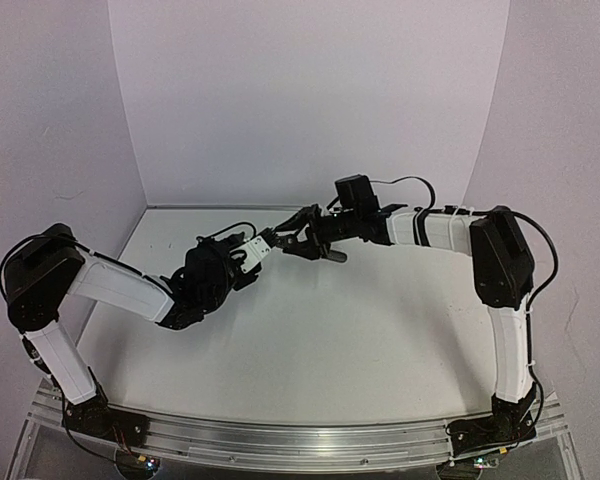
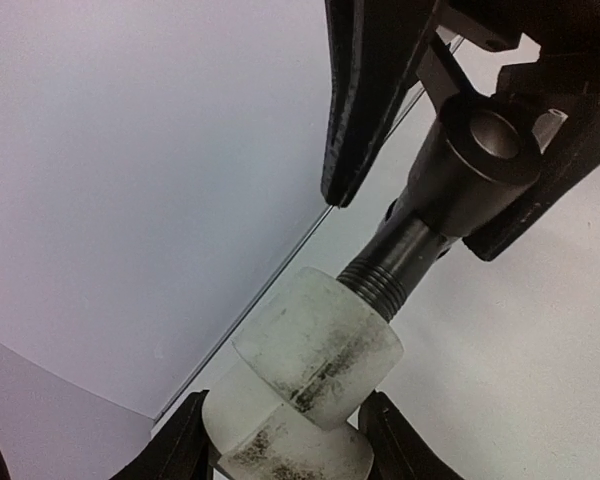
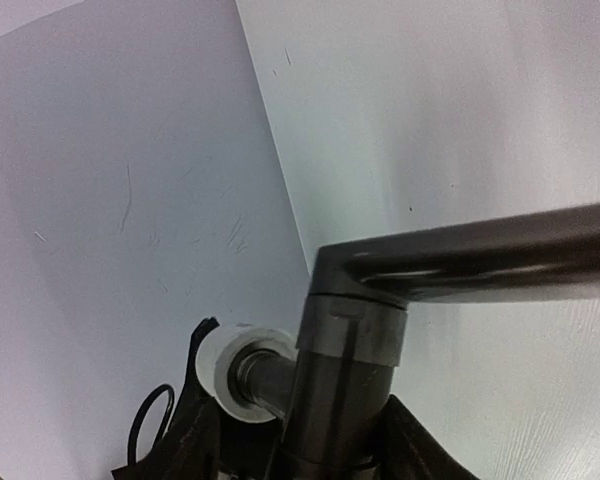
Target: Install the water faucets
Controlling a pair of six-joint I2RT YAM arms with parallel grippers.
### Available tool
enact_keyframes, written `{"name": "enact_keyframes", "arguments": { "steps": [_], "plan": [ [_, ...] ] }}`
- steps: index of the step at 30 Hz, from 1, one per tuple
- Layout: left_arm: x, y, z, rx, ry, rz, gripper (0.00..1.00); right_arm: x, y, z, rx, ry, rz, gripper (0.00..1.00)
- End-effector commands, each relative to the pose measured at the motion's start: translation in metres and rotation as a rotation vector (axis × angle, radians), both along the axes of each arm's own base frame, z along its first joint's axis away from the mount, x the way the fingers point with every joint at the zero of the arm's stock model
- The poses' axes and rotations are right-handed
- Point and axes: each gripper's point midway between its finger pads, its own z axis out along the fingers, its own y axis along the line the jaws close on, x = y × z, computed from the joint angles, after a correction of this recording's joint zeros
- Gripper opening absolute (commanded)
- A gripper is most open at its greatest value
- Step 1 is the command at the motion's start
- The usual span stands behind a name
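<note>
My left gripper [image 1: 252,252] is shut on the white plastic fitting [image 1: 265,246], held above the table's middle. In the left wrist view the stained fitting [image 2: 315,365] sits between my fingers [image 2: 175,452], and the black faucet's [image 2: 460,170] threaded end [image 2: 380,275] goes into its top. My right gripper [image 1: 302,240] is open around the black faucet [image 1: 315,240] and meets the fitting from the right. In the right wrist view the faucet body [image 3: 345,390] stands between my fingers [image 3: 420,450], its long bar [image 3: 480,250] runs off to the right, and the fitting [image 3: 225,375] sits on its stub behind.
The white table [image 1: 330,340] is enclosed by white walls [image 1: 310,100] at the back and sides. Both arms reach over its middle and meet there. An aluminium rail [image 1: 300,440] runs along the near edge.
</note>
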Motion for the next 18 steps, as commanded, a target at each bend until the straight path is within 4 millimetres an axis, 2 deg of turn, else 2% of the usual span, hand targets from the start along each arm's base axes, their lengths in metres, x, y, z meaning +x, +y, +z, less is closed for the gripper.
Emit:
{"name": "enact_keyframes", "arguments": {
  "steps": [1,4,5,6,7,10,13,18],
  "plan": [
    [-0.023,-0.031,-0.033,-0.014,0.116,-0.145,0.0,-0.07,0.014,0.158,0.307,-0.351,0.241,0.64],
    [-0.022,-0.029,-0.029,-0.054,0.125,-0.127,0.0,-0.068,0.009,0.158,0.3,-0.354,0.223,0.77],
    [-0.022,-0.029,-0.027,-0.068,0.13,-0.123,0.0,-0.068,0.006,0.157,0.296,-0.351,0.217,0.86],
    [-0.021,-0.029,-0.025,-0.082,0.133,-0.114,0.0,-0.069,0.005,0.157,0.294,-0.348,0.215,0.91],
    [-0.02,-0.029,-0.023,-0.095,0.134,-0.109,0.0,-0.069,0.004,0.154,0.289,-0.341,0.213,0.93],
    [-0.019,-0.028,-0.019,-0.124,0.139,-0.1,0.0,-0.074,-0.004,0.154,0.283,-0.344,0.208,0.98],
    [-0.016,-0.022,-0.015,-0.166,0.152,-0.075,0.0,-0.076,-0.02,0.156,0.259,-0.39,0.175,0.98],
    [-0.016,-0.016,-0.013,-0.231,0.198,-0.062,0.0,-0.049,-0.071,0.156,0.098,-0.601,0.082,0.98]
  ]
}}
